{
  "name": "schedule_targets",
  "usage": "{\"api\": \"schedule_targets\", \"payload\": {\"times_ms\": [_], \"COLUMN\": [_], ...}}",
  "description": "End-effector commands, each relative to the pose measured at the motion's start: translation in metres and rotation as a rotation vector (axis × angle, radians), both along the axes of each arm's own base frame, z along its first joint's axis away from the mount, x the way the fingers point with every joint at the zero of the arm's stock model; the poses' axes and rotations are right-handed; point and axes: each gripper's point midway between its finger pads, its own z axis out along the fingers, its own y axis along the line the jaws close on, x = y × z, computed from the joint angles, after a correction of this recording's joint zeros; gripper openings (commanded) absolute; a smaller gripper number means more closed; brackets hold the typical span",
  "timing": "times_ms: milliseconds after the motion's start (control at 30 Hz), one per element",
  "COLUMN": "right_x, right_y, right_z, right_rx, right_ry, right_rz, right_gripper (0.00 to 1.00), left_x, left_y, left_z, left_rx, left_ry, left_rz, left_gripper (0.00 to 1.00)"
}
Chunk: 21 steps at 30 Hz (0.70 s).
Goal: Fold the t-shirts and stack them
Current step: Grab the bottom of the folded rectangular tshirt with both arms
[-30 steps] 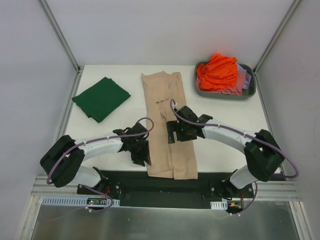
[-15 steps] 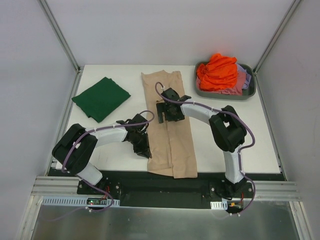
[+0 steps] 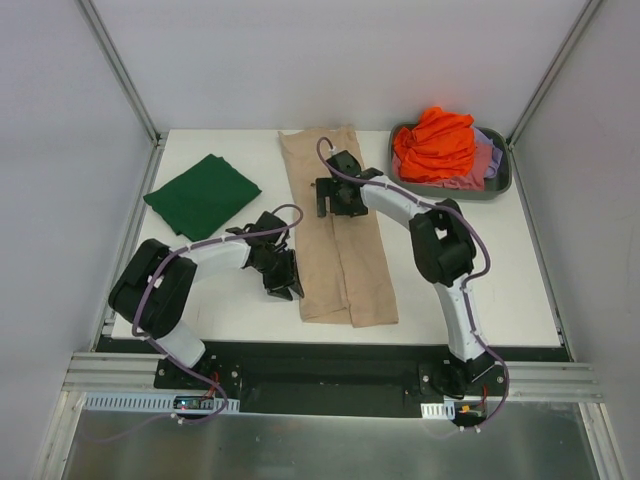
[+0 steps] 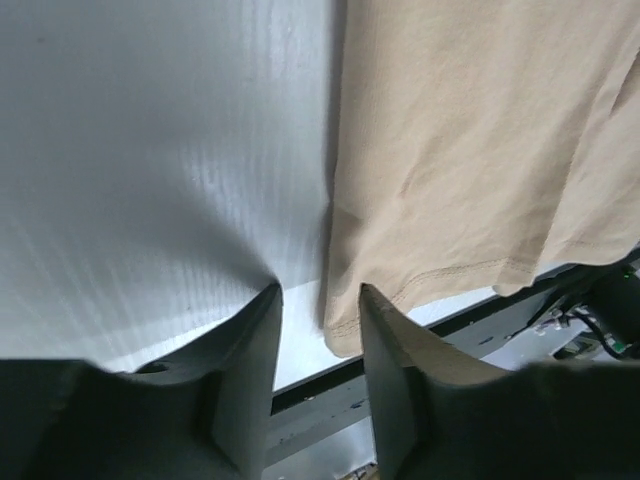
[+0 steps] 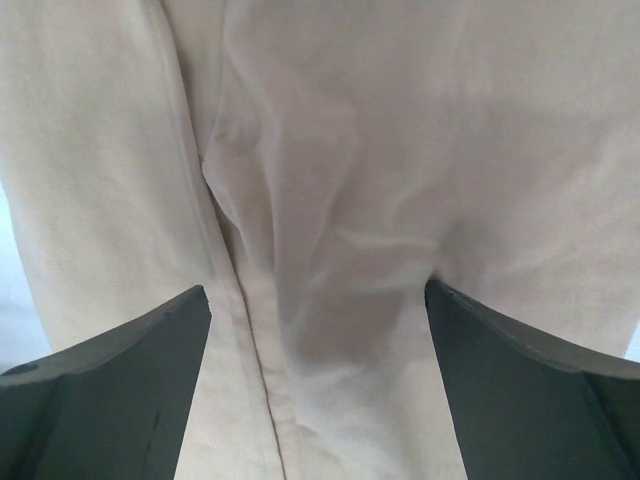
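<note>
A large beige pair of trousers (image 3: 345,270) lies folded lengthwise in a long strip down the middle of the table (image 3: 470,270). A dark green t-shirt (image 3: 203,196) rests folded at the back left. Orange (image 3: 436,142), pink (image 3: 484,160) and lavender (image 3: 497,152) t-shirts are heaped in the tub. My left gripper (image 3: 283,283) sits at the strip's near left edge, slightly open and empty; the hem corner (image 4: 347,335) lies just past its fingertips (image 4: 268,300). My right gripper (image 3: 335,205) hovers wide open over the strip's upper part (image 5: 330,120), holding nothing.
A grey plastic tub (image 3: 503,183) stands at the back right corner. The black mounting rail (image 3: 330,360) runs along the table's near edge. Metal frame posts (image 3: 120,70) rise at both back corners.
The beige trousers have slid away from the near edge toward the back. My right gripper travelled up along the strip. My left gripper narrowed, then parted a little, and shifted slightly back.
</note>
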Motion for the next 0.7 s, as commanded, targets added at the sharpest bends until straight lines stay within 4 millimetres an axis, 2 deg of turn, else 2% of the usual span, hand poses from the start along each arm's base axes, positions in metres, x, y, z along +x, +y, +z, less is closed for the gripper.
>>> {"api": "schedule_targets", "payload": {"times_ms": [0,67,100,133,167,200,233,267,333,400,467,567,667], "right_x": [-0.011,-0.023,-0.036,-0.046,-0.056,-0.069,-0.084,-0.097,-0.122,-0.147,-0.172,-0.207,-0.234], "right_y": [0.002,-0.007,-0.016,-0.024,-0.031,-0.043,-0.054,-0.064,-0.088,-0.122,-0.143,-0.154,-0.15], "right_z": [0.074,0.105,0.108,0.12,0.134,0.135,0.151,0.157,0.149,0.124,0.102,0.08,0.072], "right_rx": [0.088,0.115,0.118,0.131,0.15,0.151,0.182,0.202,0.2,0.162,0.157,0.212,0.303], "right_ry": [-0.091,-0.153,-0.159,-0.188,-0.222,-0.227,-0.268,-0.288,-0.3,-0.272,-0.232,-0.178,-0.146], "right_rz": [0.044,0.049,0.054,0.055,0.053,0.044,0.029,0.018,-0.025,-0.128,-0.158,-0.16,-0.12], "right_gripper": [0.91,0.93,0.97,0.99,1.0,0.99,0.96,0.96,0.96,0.96,0.96,0.96,0.96], "left_x": [-0.012,-0.019,-0.024,-0.027,-0.032,-0.036,-0.039,-0.043,-0.051,-0.056,-0.061,-0.064,-0.064], "left_y": [0.023,0.019,0.017,0.014,0.011,0.009,0.007,0.007,0.006,0.006,0.002,-0.009,-0.013], "left_z": [-0.004,0.005,0.009,0.013,0.016,0.019,0.021,0.02,0.016,0.01,0.004,0.001,-0.003], "left_rx": [0.079,0.059,0.051,0.04,0.033,0.032,0.031,0.034,0.038,0.052,0.057,0.039,0.047], "left_ry": [-0.029,-0.053,-0.062,-0.08,-0.088,-0.105,-0.115,-0.118,-0.115,-0.113,-0.097,-0.079,-0.069], "left_rz": [-0.004,-0.005,-0.01,-0.014,-0.02,-0.023,-0.016,-0.012,-0.014,-0.013,-0.021,-0.047,-0.055], "left_gripper": [0.41,0.5,0.53,0.55,0.57,0.61,0.63,0.64,0.66,0.67,0.66,0.65,0.59]}}
